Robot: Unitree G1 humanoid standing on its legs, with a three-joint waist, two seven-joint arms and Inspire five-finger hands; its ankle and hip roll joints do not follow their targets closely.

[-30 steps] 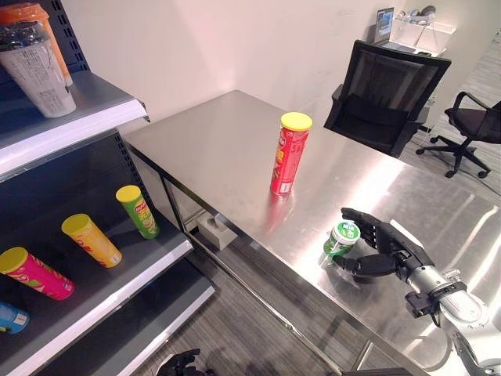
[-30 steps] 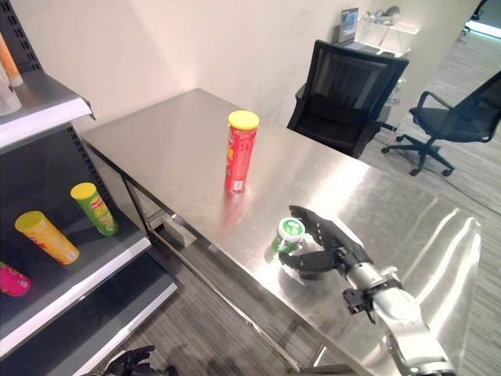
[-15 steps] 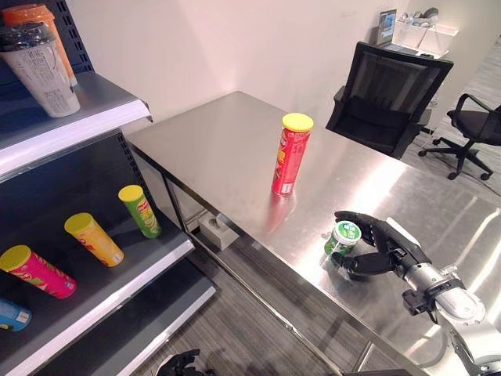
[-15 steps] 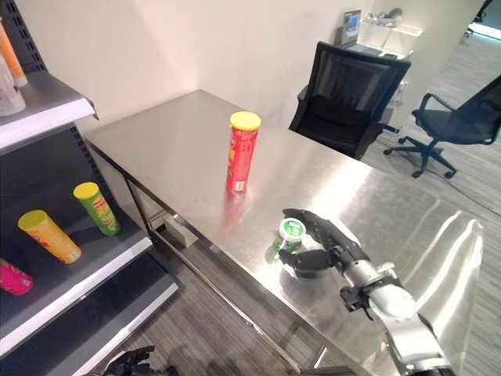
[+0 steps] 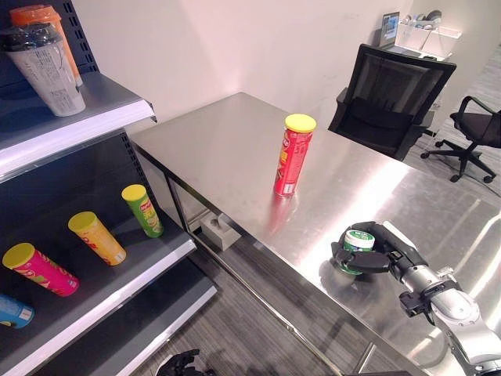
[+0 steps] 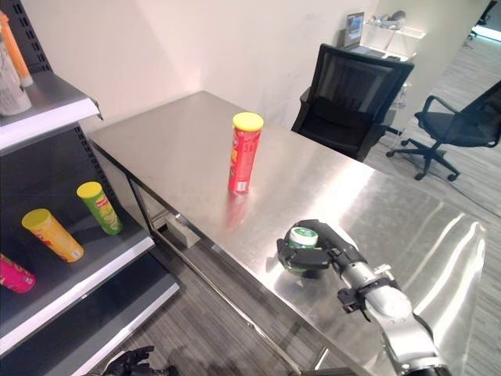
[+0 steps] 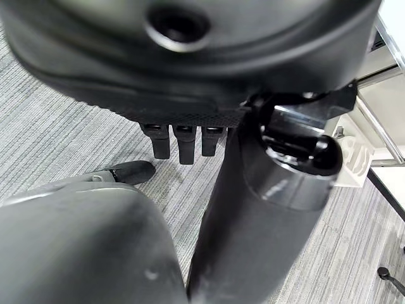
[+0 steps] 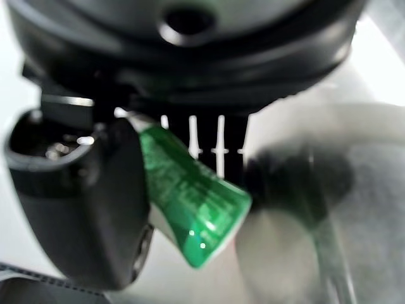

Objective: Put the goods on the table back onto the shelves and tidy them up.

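A tall red tube with a yellow lid (image 5: 291, 157) stands upright mid-table on the steel table (image 5: 219, 149). Near the table's front edge sits a small green cup with a white-and-green lid (image 5: 358, 241). My right hand (image 5: 394, 252) is shut on it, thumb across its near side and fingers wrapped behind. The right wrist view shows the green cup (image 8: 190, 196) pinched between my thumb (image 8: 82, 209) and fingers. My left hand (image 5: 184, 364) hangs low by the floor, fingers relaxed.
The shelf unit on the left holds a green tube (image 5: 142, 210), a yellow tube (image 5: 95, 237) and a pink tube (image 5: 41, 269) standing upright, with a white cup (image 5: 48, 66) on the upper shelf. Black office chairs (image 5: 391, 102) stand behind the table. A white box (image 5: 218, 231) lies on the floor underneath.
My right hand has closed round the green cup, which was beside the open fingers before. The cup now sits a little further right, inside the hand.
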